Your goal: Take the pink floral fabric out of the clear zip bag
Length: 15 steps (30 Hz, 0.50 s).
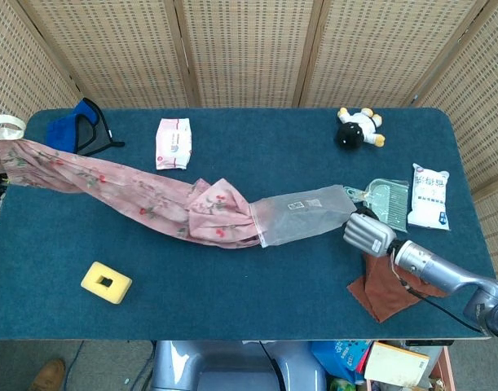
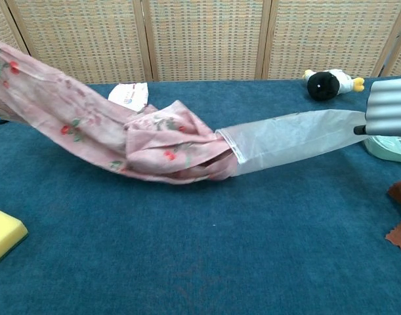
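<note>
The pink floral fabric [image 1: 151, 204] [image 2: 154, 141] stretches from the left frame edge across the blue table to the clear zip bag [image 1: 310, 216] [image 2: 292, 134]. Its bunched tail sits just at the bag's open mouth, and the rest of the bag looks flat and empty. My right hand [image 1: 367, 235] [image 2: 387, 108] grips the bag's closed end, fingers curled around it. The fabric's far end, with a white ribbon [image 1: 4, 125], rises taut past the left edge in both views. My left hand is outside both views.
A blue pouch [image 1: 73, 130] and a tissue pack [image 1: 173, 142] lie at the back left, a yellow sponge [image 1: 106, 282] at the front left. A cow plush [image 1: 359, 129], a green dustpan [image 1: 383, 199], a white packet [image 1: 429, 197] and a brown cloth [image 1: 387, 285] crowd the right side.
</note>
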Tool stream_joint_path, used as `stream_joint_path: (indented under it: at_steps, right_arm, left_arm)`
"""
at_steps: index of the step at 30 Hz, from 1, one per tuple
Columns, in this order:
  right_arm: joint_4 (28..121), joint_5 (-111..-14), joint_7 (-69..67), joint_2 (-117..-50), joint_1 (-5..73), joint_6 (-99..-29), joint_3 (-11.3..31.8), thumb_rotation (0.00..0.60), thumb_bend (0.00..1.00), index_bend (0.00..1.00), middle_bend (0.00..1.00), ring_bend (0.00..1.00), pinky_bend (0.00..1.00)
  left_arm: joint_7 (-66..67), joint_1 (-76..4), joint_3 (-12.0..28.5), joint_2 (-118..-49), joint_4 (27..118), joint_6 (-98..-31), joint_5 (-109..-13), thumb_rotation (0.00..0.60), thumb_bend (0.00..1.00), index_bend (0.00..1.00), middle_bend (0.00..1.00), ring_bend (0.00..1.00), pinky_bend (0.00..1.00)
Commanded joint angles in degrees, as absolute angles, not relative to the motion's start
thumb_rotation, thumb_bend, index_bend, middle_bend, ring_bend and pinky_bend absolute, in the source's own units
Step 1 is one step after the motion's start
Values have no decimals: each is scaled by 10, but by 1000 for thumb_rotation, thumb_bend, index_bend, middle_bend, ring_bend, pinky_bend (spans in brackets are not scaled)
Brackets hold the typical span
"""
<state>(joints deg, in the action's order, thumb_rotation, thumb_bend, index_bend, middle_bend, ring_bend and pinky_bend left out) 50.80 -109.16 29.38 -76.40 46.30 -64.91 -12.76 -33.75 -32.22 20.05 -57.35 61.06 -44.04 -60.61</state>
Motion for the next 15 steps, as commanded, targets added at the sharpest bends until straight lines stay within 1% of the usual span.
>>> stream_joint_path:
  at_steps: [1,10,11,12,13,14,15]
  right_arm:
    - [501,-1088,293,-764,459,-645,-126,600,960,799,961,977,1000]
    - [478,-1088,287,-774,447,-645,-123,600,959,799,959,977,1000]
    - [477,-1089,286,-774,447,-646,-123,600,958,798,954,977,1000]
    - [476,-1089,285,-775,446,-647,-122,600,947,778,927,976,1000]
    - [475,-1090,284,-777,445,-651,-122,600,838,690,859,952,987]
    - [474,-1092,282,-778,444,-656,-121,600,711,585,780,910,935]
    - [472,-1092,282,-780,442,-665,-118,600,454,368,601,767,790]
  left_arm:
    - [-354,-309,200,-562,570,-439,-612,600,914,745,0,0,0]
    - [-390,-301,197,-562,538,-429,-629,600,914,745,0,0,0]
    - [-391,-301,197,-564,537,-429,-632,600,914,745,0,0,0]
    - [-390,-302,195,-565,537,-430,-635,600,914,718,0,0,0]
    - [-389,-302,193,-568,538,-431,-639,600,859,585,0,0,0]
    - [-390,-302,192,-569,541,-432,-643,600,756,438,0,0,0]
    - [-389,-303,188,-571,546,-431,-649,600,550,215,0,0,0]
